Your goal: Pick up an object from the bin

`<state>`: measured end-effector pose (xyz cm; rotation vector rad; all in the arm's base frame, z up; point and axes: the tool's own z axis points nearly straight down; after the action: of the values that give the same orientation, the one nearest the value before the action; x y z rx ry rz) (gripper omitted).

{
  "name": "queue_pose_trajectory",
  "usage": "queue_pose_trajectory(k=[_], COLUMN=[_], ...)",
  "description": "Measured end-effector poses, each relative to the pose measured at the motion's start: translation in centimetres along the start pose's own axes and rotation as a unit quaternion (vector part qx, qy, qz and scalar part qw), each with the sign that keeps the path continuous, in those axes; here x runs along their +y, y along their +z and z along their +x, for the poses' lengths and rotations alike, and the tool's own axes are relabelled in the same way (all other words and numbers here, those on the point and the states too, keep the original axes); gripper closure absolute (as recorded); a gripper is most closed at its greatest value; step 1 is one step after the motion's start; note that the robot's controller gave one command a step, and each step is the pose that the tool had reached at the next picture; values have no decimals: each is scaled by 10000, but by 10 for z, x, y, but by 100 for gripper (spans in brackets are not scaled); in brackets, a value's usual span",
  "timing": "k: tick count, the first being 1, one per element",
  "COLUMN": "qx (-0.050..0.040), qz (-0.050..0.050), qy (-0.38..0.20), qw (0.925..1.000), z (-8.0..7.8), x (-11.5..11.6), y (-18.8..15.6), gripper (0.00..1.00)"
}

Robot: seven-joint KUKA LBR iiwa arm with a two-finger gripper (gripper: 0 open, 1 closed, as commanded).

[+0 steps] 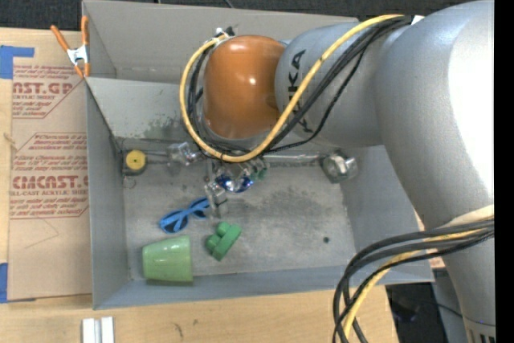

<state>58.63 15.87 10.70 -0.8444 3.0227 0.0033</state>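
Observation:
My gripper (217, 192) hangs under the orange cover, low over the middle of the bin floor. Blue toy sunglasses (183, 214) lie just to its lower left, their near end close to the gripper's tip. A dark green block (222, 239) lies a little below the gripper. A small blue bit (238, 183) shows right beside the gripper; I cannot tell whether it is held or merely lying there.
A light green cup (169, 259) lies on its side in the front left corner. A yellow round piece (134, 161) sits by the left wall. A long metal utensil (337, 165) lies along the back, partly hidden by the arm.

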Motion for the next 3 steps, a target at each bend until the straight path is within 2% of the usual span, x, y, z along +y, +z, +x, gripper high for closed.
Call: queue_pose_trajectory(k=[1,2,3], qx=[4,-2,6], qz=[2,-3,13], qy=[-807,-797,-3393], qw=[9967,9968,9407], z=[39,39,72], x=[35,35,-76], y=[36,36,36], gripper=[0,100,100])
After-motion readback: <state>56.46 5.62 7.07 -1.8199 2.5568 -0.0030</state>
